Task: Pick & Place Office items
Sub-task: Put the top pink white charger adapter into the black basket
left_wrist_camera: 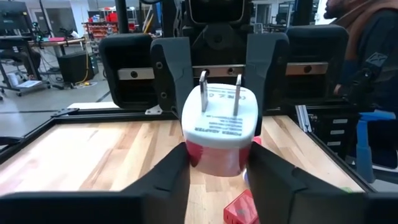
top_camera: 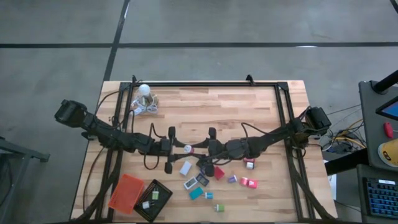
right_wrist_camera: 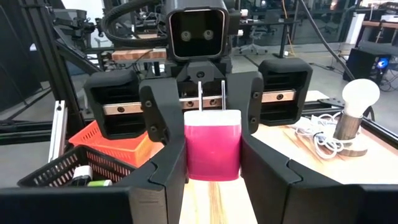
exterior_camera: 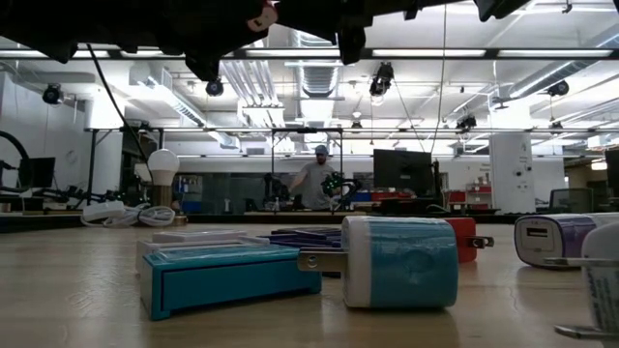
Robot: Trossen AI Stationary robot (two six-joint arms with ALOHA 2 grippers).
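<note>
One office item, a small plug adapter [top_camera: 188, 149] with a white pronged face and a red-pink body, hangs in the air above the table's middle. My left gripper [left_wrist_camera: 217, 167] reaches it from the left and my right gripper [right_wrist_camera: 213, 163] from the right. They face each other, and each is shut on the adapter. Several other tiny pieces lie on the table nearer the near edge: a white one [top_camera: 185, 168], a teal one [top_camera: 196, 193], a red one [top_camera: 217, 172] and a purple one [top_camera: 232, 179]. My left gripper pinches the adapter's red lower body [left_wrist_camera: 198, 158] between its two fingers, coming level from the table's left. The adapter is lifted clear, prongs [left_wrist_camera: 219, 93] up and white face tipped toward this arm. My right gripper pinches the same adapter's pink sides [right_wrist_camera: 194, 155] between its two fingers, coming level from the table's right. The prongs [right_wrist_camera: 211, 96] stand up above the fingers, and the adapter is clear of the table.
An orange tray [top_camera: 126, 193] and a black tray [top_camera: 153, 200] holding small green pieces sit at the near left corner. A white bulb [top_camera: 144, 90] with a coiled cord [top_camera: 146, 107] stands at the far left. A black frame [top_camera: 205, 83] rims the table. A person [exterior_camera: 317, 179] stands in the room behind.
</note>
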